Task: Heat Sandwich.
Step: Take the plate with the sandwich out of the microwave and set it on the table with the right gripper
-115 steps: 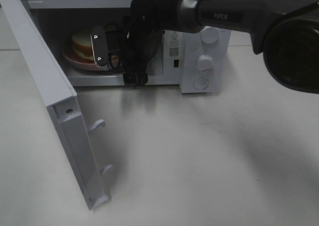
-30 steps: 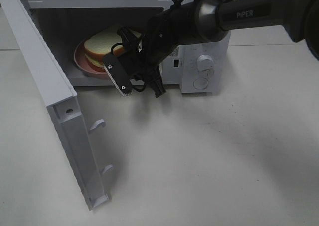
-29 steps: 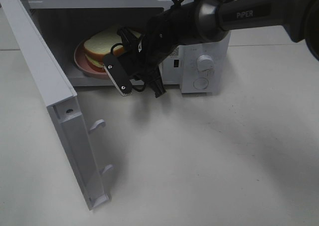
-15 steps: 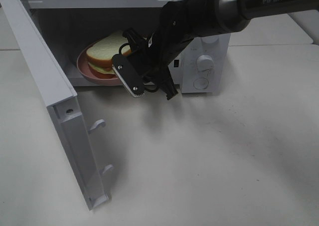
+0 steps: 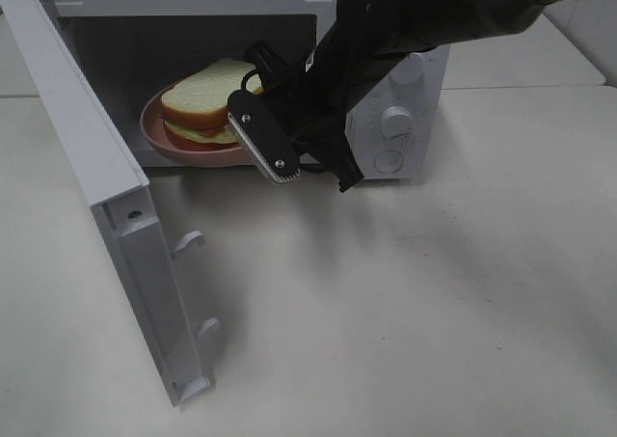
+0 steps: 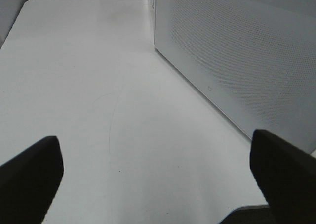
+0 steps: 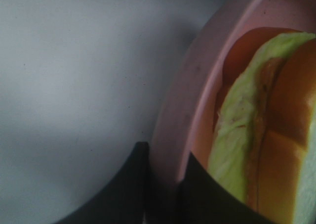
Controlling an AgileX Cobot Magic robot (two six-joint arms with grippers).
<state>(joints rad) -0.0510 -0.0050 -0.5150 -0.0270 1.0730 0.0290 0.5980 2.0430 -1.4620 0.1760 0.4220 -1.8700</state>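
The pink plate (image 5: 159,133) bearing the sandwich (image 5: 198,109) is being clamped at its rim by the right end effector (image 7: 163,184) inside the microwave (image 5: 405,109); the left end effector (image 6: 153,179) is being held apart over the tabletop (image 6: 98,110).

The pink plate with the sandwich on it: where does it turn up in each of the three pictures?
Exterior high: the pink plate sits in the open microwave's mouth, left of centre, under the sandwich.
Left wrist: not in it; only table and a perforated white panel.
Right wrist: its rim fills the right half, pinched between the dark jaws.
Shared landmark: the sandwich's green filling.
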